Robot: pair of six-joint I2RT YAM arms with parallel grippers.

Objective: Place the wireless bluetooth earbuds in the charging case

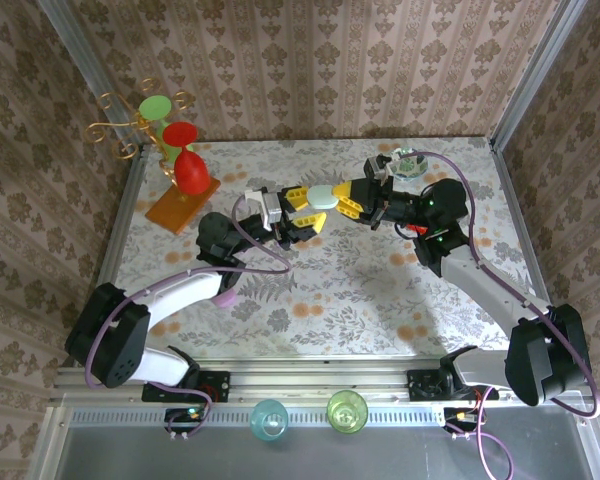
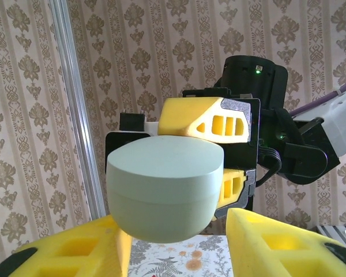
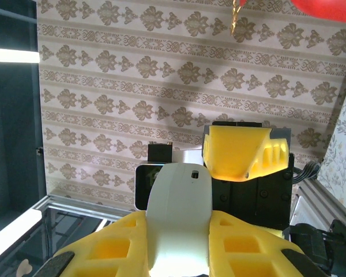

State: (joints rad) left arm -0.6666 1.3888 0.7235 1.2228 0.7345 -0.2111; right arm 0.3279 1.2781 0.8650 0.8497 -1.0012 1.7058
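- Top view: above the middle of the worktop, toward its far edge, the right gripper is clamped on the pale mint charging case. The left gripper meets it tip to tip.
- Left wrist view: the case's lid seam looks closed. The left jaws are parted astride the case, with a gap beside one finger. Centre first, then squeeze below the seam.
- Right wrist view: the case sits square between the yellow fingers. A firm hold should stop it twisting.

Your left arm and right arm: white links, black joints, black bases; purple cables trail along both; left gripper and right gripper bear yellow slotted fingers; green lamp on right wrist.
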